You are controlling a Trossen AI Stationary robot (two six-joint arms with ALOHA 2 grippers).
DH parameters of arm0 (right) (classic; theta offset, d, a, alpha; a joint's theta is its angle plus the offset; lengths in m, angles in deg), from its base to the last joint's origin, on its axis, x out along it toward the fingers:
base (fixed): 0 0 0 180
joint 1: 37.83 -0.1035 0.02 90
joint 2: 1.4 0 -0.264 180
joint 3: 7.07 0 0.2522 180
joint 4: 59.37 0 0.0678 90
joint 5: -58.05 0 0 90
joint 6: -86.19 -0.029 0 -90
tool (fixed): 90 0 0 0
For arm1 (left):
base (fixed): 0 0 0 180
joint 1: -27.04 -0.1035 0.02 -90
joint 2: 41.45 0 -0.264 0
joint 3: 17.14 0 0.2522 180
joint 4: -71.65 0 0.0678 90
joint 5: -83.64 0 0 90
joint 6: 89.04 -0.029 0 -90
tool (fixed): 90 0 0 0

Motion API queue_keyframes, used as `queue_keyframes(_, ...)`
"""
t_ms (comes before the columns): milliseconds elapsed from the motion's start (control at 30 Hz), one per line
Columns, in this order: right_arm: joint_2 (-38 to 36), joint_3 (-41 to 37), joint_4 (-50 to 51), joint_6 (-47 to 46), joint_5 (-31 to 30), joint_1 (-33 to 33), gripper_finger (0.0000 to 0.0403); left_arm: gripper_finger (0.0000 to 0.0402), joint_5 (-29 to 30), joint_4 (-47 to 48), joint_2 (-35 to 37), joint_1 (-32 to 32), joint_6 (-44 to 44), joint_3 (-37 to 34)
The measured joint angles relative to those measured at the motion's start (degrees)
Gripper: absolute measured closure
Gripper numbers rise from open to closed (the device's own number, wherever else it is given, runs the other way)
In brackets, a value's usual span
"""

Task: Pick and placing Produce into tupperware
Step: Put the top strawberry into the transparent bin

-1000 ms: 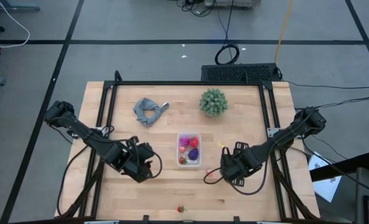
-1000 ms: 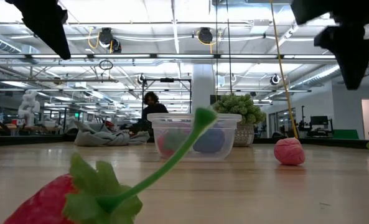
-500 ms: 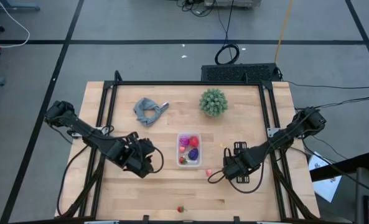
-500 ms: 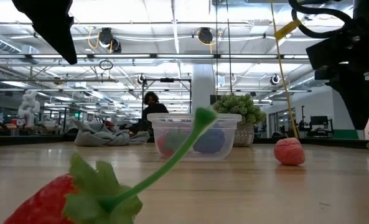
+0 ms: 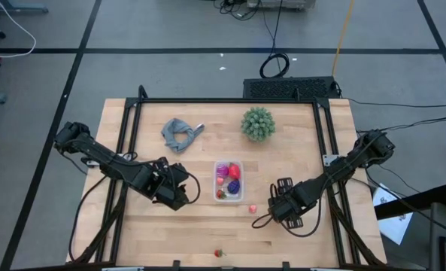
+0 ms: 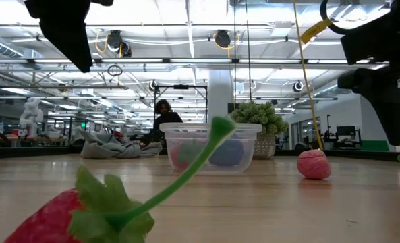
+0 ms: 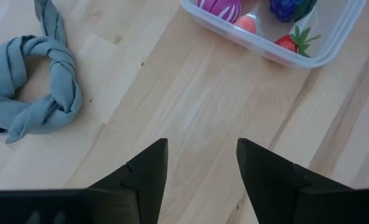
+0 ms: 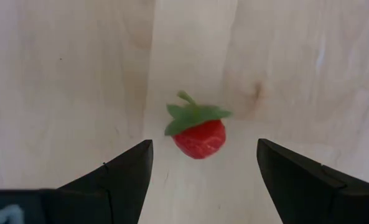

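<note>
Right gripper (image 8: 200, 168), jaws spread wide and empty, hangs over bare wood with a small red strawberry (image 8: 198, 132) framed between its fingers but untouched. Over the last second this arm came down and turned, hardly shifting sideways, over this strawberry; likely the next pick. Left gripper (image 7: 201, 163), partly open and holding nothing, has edged closer to the container, which already holds magenta, purple and red produce. Grey cloth (image 5: 181, 134) and green plant (image 5: 258, 123) sit well apart at the back. No brands, labels or legible writing anywhere.
</note>
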State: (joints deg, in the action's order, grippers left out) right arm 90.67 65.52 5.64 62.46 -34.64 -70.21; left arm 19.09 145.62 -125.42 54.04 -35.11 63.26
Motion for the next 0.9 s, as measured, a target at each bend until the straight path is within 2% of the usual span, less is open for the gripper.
queue_keyframes(667, 0.0, -0.1, -2.6, -0.3, -0.2, 0.0, 0.0126, 0.0204, -1.5, 0.0, 0.0, 0.0, 0.1, 0.0)
queue_keyframes(900, 0.0, -4.6, -6.9, -1.0, -0.2, 0.0, 0.0126, 0.0204, -1.5, 0.0, 0.0, 0.0, 0.0, 0.0)
